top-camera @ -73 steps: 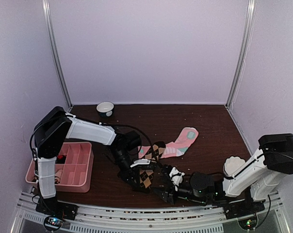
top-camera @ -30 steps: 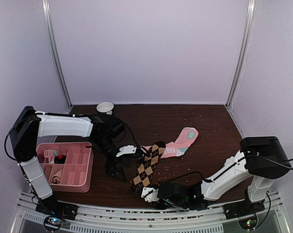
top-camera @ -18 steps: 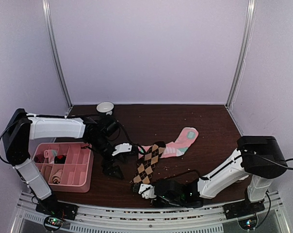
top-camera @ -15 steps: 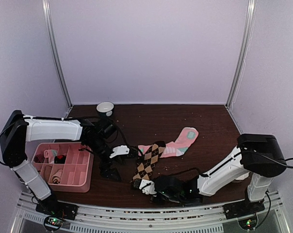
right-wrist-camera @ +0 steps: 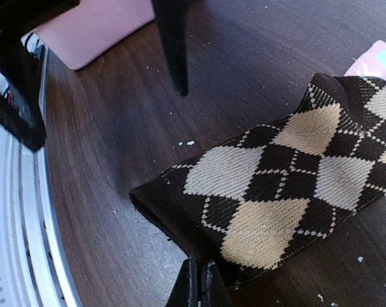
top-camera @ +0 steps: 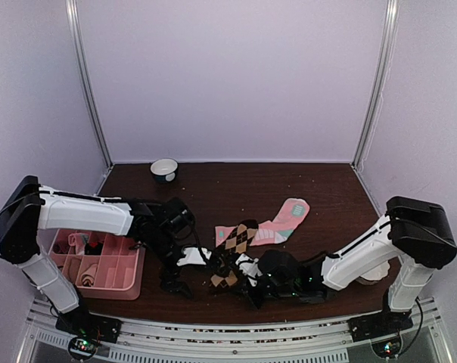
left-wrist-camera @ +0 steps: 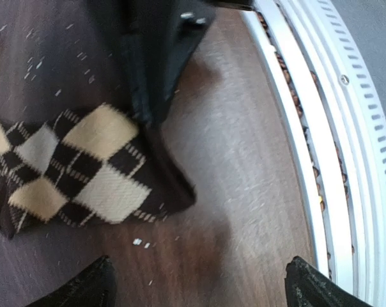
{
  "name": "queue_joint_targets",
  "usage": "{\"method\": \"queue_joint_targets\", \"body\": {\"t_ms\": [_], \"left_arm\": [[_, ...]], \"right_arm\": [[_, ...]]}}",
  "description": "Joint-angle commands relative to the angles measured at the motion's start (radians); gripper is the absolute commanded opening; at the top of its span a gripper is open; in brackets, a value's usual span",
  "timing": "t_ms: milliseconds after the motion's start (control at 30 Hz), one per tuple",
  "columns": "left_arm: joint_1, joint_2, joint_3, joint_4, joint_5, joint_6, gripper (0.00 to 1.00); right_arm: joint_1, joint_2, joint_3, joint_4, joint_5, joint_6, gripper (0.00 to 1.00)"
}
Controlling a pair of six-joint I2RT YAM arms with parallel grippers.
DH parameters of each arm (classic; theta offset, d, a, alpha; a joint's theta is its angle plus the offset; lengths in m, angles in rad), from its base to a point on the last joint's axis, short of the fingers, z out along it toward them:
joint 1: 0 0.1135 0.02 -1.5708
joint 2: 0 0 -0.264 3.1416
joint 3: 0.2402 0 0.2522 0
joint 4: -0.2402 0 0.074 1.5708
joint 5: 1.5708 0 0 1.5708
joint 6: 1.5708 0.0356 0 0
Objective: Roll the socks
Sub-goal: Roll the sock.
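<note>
Overhead, far left of frame: pink tray [top-camera: 140,266] with dividers sits near the front edge of the dark wooden table [top-camera: 319,181], small items in its compartments, too small to identify. White bowl [top-camera: 164,169] stands at the back left, well apart from everything else. Left gripper [top-camera: 188,277] is low over the table just right of the tray, jaws spread wide and holding nothing. In its wrist view the left gripper [left-wrist-camera: 202,291] shows only two dark fingertips at the bottom corners, bare wood between them and the white rail [left-wrist-camera: 333,128] curving down the right side. Argyle sock [top-camera: 240,236] lies lower centre, brown, tan and black diamonds, its far end lying over the cuff end of the pink sock [top-camera: 287,218]. In the left wrist view the argyle sock [left-wrist-camera: 78,173] fills the left middle, with a dark finger coming down from the top of the frame onto its edge. Right gripper [top-camera: 233,272] is at the sock's near end. In the right wrist view the right gripper [right-wrist-camera: 200,281] has its fingertips pressed together on the near hem of the argyle sock [right-wrist-camera: 289,192], which runs to the upper right. The pink sock extends up and right, mint toe farthest from the arms.
</note>
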Motion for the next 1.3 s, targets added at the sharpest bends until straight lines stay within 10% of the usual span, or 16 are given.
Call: {"method": "queue_joint_targets", "body": {"t_ms": [0, 367, 1267], "left_arm": [[-0.068, -0.013, -0.018, 0.095, -0.070, 0.023, 0.91], [-0.122, 0.041, -0.028, 0.217, -0.137, -0.006, 0.58], [-0.061, 0.187, 0.076, 0.146, -0.025, -0.149, 0.29]], "right_arm": [[-0.030, -0.007, 0.001, 0.055, -0.120, 0.195, 0.00], [-0.120, 0.061, 0.015, 0.068, -0.247, 0.393, 0.00], [-0.111, 0.106, 0.027, 0.103, -0.301, 0.434, 0.00]]}}
